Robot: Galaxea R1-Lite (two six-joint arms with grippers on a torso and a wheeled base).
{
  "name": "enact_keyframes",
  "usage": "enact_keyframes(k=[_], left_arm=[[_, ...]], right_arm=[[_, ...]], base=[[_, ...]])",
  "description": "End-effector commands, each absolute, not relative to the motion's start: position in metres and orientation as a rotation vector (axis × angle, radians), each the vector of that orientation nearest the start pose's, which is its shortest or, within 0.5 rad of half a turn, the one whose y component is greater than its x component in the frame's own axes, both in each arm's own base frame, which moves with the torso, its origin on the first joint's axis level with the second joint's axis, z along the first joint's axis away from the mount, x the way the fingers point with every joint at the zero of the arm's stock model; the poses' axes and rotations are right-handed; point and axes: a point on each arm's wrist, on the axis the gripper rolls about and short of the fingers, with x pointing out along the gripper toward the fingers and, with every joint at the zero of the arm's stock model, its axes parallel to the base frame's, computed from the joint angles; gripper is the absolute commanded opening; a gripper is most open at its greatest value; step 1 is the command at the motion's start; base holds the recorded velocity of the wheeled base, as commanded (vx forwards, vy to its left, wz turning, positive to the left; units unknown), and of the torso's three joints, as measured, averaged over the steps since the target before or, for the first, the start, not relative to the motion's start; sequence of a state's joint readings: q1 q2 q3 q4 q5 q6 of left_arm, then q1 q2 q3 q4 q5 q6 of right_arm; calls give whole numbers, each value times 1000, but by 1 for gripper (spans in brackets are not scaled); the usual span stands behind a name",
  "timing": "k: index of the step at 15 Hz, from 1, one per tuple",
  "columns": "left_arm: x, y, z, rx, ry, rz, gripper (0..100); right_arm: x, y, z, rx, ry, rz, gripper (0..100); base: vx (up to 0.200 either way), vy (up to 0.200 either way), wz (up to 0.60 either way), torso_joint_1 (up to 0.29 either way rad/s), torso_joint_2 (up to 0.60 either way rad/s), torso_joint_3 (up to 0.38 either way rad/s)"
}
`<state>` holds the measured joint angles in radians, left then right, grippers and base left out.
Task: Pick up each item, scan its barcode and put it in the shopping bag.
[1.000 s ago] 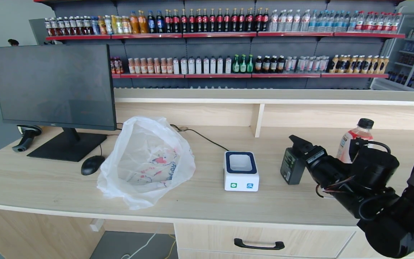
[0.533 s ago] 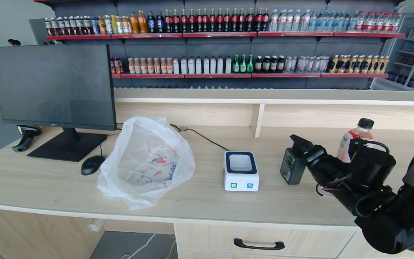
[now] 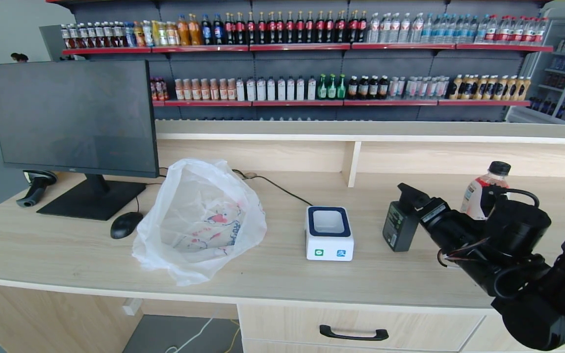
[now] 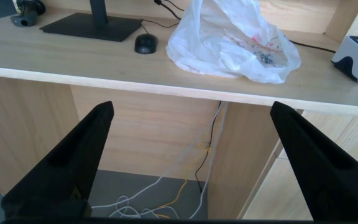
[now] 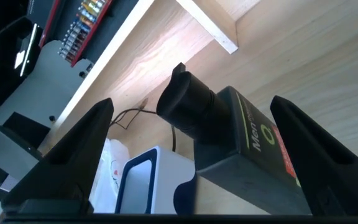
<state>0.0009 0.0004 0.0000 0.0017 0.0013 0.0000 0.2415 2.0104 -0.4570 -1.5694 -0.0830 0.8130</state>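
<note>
A dark flat bottle [image 3: 399, 226] with a black cap stands on the counter [image 3: 272, 274], right of the white barcode scanner [image 3: 329, 233]. My right gripper [image 3: 404, 195] is open at the bottle's top. In the right wrist view the bottle [image 5: 247, 155] lies between the spread fingers [image 5: 73, 162], with a gap on the left only, and the scanner [image 5: 145, 180] is beyond it. A pink drink bottle [image 3: 481, 196] stands behind the right arm. The white plastic shopping bag [image 3: 199, 220] sits open left of the scanner. My left gripper [image 4: 191, 109] hangs open and empty below the counter's front edge.
A monitor [image 3: 74, 115], a mouse [image 3: 125, 224] and a handheld scanner [image 3: 35, 189] occupy the counter's left end. A wooden divider [image 3: 351, 164] rises behind the scanner. Cables [image 4: 197, 168] hang under the counter. Shelves of drinks line the back wall.
The right arm's wrist and elbow have shifted slightly to the right. The dark bottle, bag and scanner stand where they were.
</note>
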Motion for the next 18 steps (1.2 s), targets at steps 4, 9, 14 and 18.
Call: enact_keyframes(k=[4, 9, 14, 18], left_arm=[[-23, 0, 75, 0, 3, 3, 100], [-23, 0, 75, 0, 2, 2, 100], [-23, 0, 75, 0, 2, 3, 100], [-23, 0, 75, 0, 2, 3, 100]], right_arm=[[278, 68, 99, 648, 79, 151, 100], [271, 90, 105, 349, 48, 264, 100], [266, 90, 113, 168, 2, 320, 100], [271, 85, 106, 81, 12, 291, 100]], base=[[0, 0, 0, 0, 0, 0], [0, 0, 0, 0, 0, 0], [0, 0, 0, 0, 0, 0], [0, 0, 0, 0, 0, 0]])
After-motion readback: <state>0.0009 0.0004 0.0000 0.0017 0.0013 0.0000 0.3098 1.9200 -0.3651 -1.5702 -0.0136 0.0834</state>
